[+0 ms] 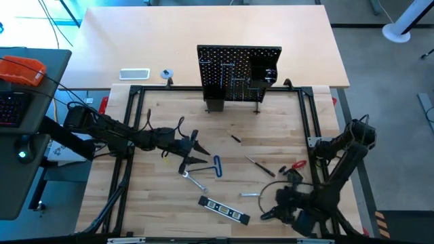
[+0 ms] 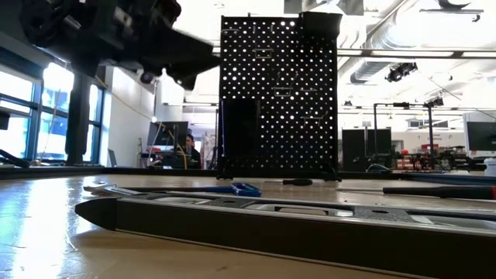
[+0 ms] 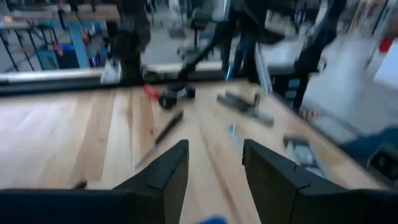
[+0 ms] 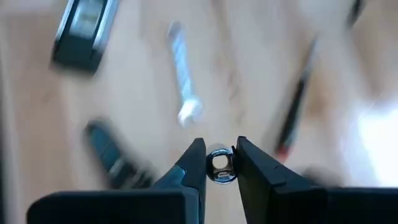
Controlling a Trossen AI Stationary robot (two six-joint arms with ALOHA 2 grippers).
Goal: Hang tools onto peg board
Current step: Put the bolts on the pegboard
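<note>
Upright black perforated peg board [image 1: 239, 73] is seen at table's far edge, w/ black box bin [image 1: 264, 72] on one side. Tools lie scattered on the wooden table [image 1: 271, 129]: blue-handled bent key [image 1: 217, 167], silver wrench [image 1: 195, 181], black level [image 1: 223, 210] near front, thin red-tipped screwdriver [image 1: 260, 166], red-and-black clamp [image 1: 295, 167]. Left gripper [image 1: 195, 150] is held above the table beside the blue key, fingers [image 3: 168, 174] apart, nothing between them. Right gripper [image 4: 217, 163] is at front right, closed narrow on a small silver wrench's ring end [image 4: 219, 165]. A 2nd silver wrench [image 4: 183, 74] lies just beyond it.
</note>
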